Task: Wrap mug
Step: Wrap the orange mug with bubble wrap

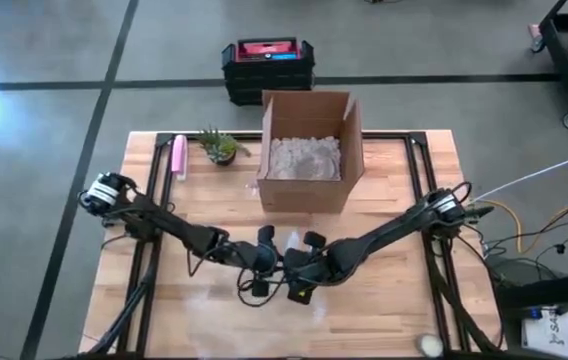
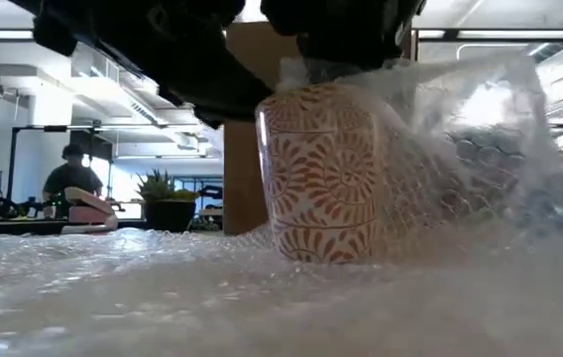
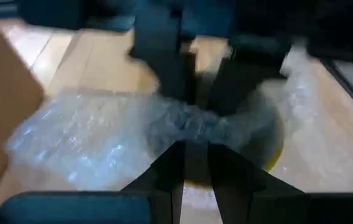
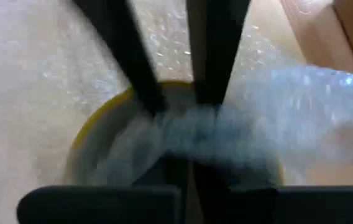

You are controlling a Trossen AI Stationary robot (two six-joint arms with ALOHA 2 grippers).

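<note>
Tucking step: your left gripper [image 3: 195,163] and right gripper [image 4: 186,177] both pinch bubble wrap [image 2: 460,159] gathered above the mug [image 2: 323,174] mouth. Next, press it inside.

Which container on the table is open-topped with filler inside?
The cardboard box, flaps up, pale filler inside. The mug stands under bubble wrap.

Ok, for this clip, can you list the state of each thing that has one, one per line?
mug: upright on the bubble wrap, partly covered.
bubble wrap: flat under the mug, one side lifted over its rim.
cardboard box: open, packing paper inside.
left hand: shut on bubble wrap at the mug's mouth.
right hand: shut on bubble wrap over the mug.
potted plant: upright.
</note>
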